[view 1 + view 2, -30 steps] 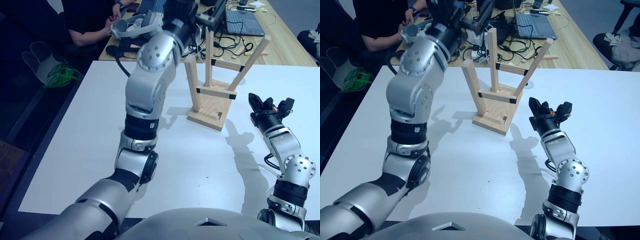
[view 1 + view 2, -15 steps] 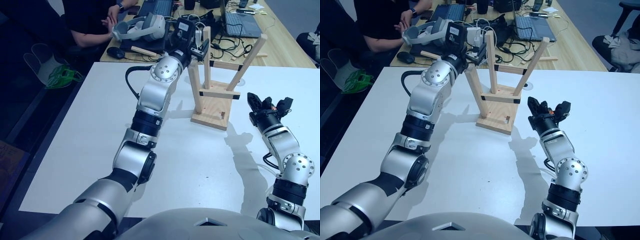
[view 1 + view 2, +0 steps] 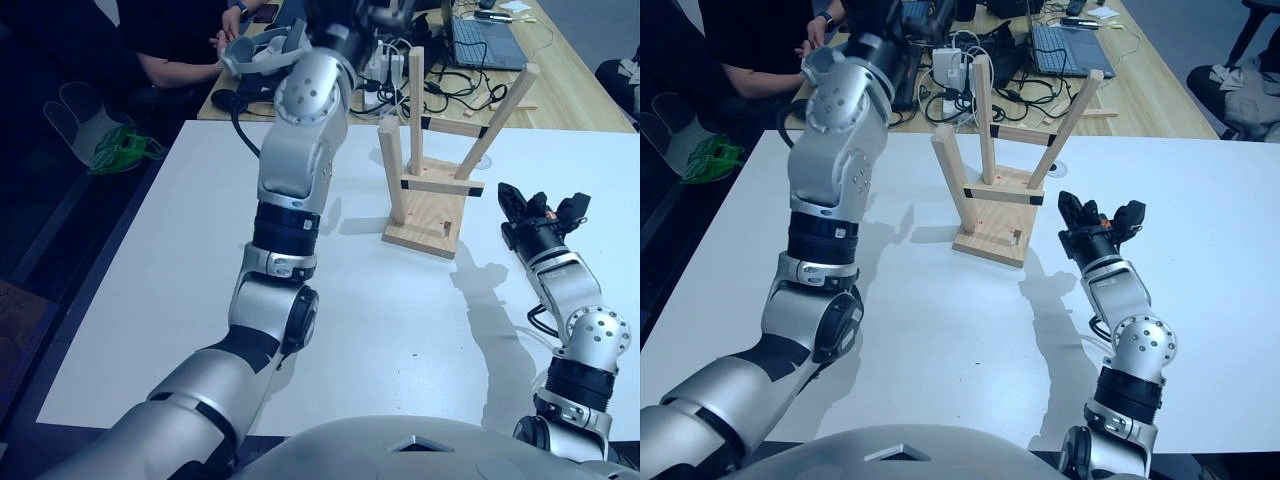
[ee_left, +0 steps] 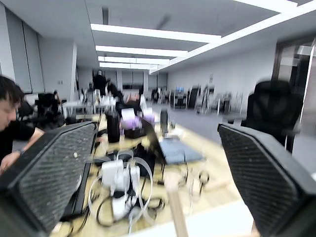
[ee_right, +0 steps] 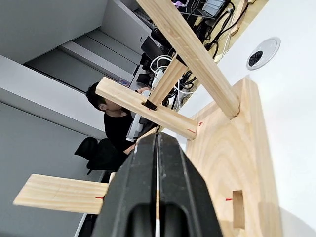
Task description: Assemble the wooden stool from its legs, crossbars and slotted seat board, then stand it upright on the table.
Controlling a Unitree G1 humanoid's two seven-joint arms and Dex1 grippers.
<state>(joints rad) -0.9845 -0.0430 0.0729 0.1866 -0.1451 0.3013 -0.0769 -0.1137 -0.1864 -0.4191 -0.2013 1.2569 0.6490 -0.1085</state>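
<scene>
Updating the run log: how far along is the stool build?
Done: three legs and two crossbars stand fitted in the seat board, which lies flat on the table, legs up. In hand: nothing; the left gripper hangs open above, the right gripper sits beside the board. Left: fitting the fourth leg, then flipping it upright.

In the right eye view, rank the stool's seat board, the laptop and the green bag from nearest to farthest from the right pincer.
1. Seat board: just left of the right pincer, on the table.
2. Laptop: on the wooden desk beyond the table.
3. Green bag: on the floor, off the table's left side.
</scene>
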